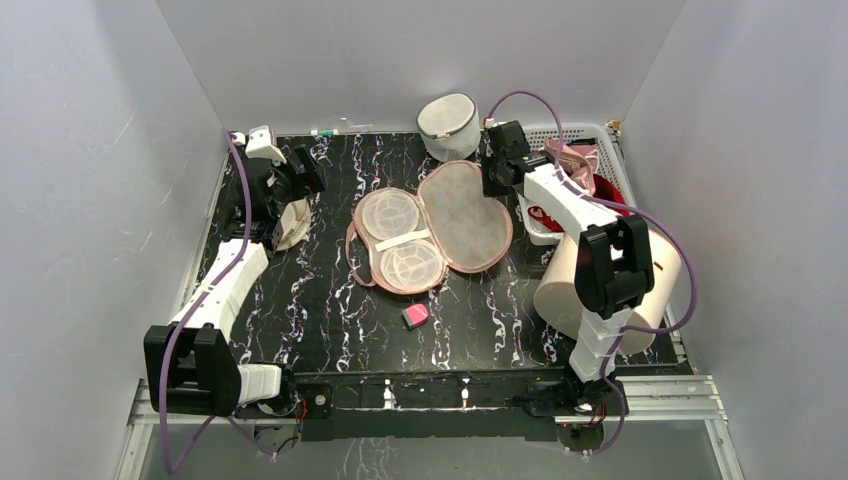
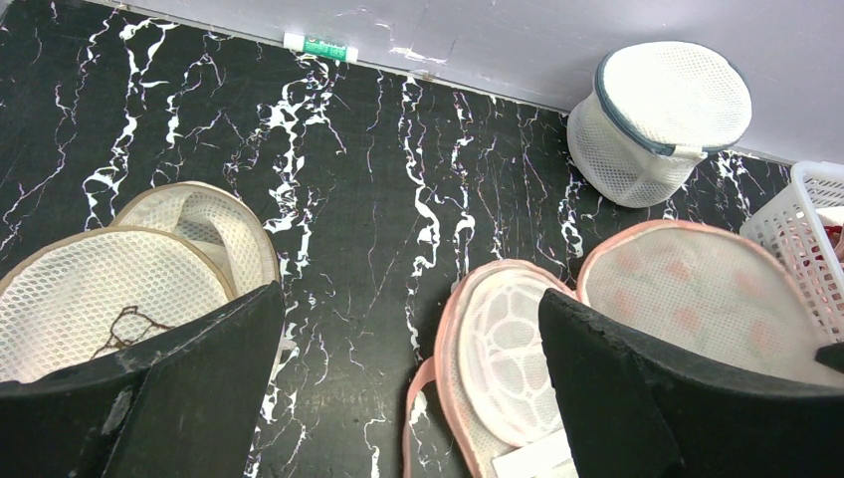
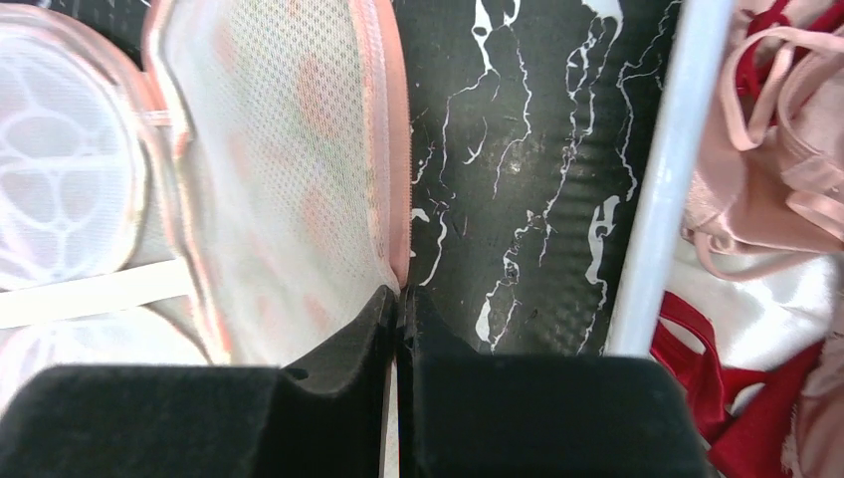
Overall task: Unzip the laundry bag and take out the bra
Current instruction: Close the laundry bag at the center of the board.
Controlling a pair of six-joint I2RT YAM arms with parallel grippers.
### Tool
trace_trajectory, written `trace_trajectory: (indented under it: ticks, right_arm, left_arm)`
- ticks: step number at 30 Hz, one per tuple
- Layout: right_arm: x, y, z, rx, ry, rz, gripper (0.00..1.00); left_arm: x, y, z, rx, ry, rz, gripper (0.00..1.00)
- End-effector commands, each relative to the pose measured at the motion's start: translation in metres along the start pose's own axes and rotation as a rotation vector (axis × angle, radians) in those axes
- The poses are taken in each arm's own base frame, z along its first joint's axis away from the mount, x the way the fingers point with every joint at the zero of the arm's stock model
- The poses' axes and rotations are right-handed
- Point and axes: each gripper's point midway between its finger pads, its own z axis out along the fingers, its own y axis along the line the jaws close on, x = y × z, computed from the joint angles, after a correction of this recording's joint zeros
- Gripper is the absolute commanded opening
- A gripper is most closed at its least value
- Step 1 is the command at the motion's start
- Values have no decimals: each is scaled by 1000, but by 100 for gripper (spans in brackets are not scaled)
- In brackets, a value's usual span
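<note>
The laundry bag (image 1: 440,225) lies unzipped and spread flat in the middle of the table, pale mesh lining up; it also shows in the left wrist view (image 2: 697,299) and the right wrist view (image 3: 269,179). The glossy pale pink bra (image 1: 570,160) lies in the white basket (image 1: 600,135) at the back right, and shows in the right wrist view (image 3: 786,169). My right gripper (image 1: 493,180) is shut, its tips (image 3: 400,299) pinching the bag's pink right rim. My left gripper (image 1: 305,178) is open and empty (image 2: 408,388), above the table left of the bag.
A white cylindrical mesh bag (image 1: 450,125) stands at the back. A cream round pouch (image 1: 290,225) lies under my left gripper. A dark red garment (image 1: 608,188) is in the basket. A small pink object (image 1: 415,316) lies near the front. A large cream roll (image 1: 560,280) sits at the right.
</note>
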Motion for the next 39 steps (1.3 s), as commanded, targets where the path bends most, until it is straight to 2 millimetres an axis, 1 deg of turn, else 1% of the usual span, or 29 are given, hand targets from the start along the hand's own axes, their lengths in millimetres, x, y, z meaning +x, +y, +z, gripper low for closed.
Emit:
trace_trajectory:
  ticks: [1, 7, 10, 13, 16, 21, 25, 29, 34, 39]
  right_arm:
    - [-29, -1, -33, 21, -91, 36, 0]
    - [-43, -14, -62, 99, -111, 46, 0]
    - [-48, -18, -75, 157, -125, 23, 0]
    - [-53, -12, -85, 224, -138, -25, 0]
    - [-55, -1, -92, 291, -135, -83, 0]
    - [-54, 29, -98, 396, -132, -199, 0]
    - [-45, 61, -90, 424, -121, -278, 0]
    - [-30, 100, -76, 422, -108, -350, 0]
    - [-15, 151, -58, 363, -107, -410, 0]
    - [-2, 190, -34, 272, -103, -414, 0]
  left_arm:
    - [-12, -6, -2, 23, -36, -4, 98]
    - [-14, -7, -3, 30, -39, -5, 98]
    - [-15, -8, -4, 33, -42, -6, 98]
    - [-16, -8, -5, 29, -47, -4, 98]
    - [-17, -6, -5, 23, -52, -1, 98]
    - [-19, -6, -7, 20, -57, 1, 98]
    - [-22, -6, -8, 20, -64, 2, 98]
    - [-21, -6, -8, 19, -64, 4, 98]
    - [-19, -6, -7, 19, -59, 4, 98]
    - [-20, -6, -8, 17, -62, 5, 99]
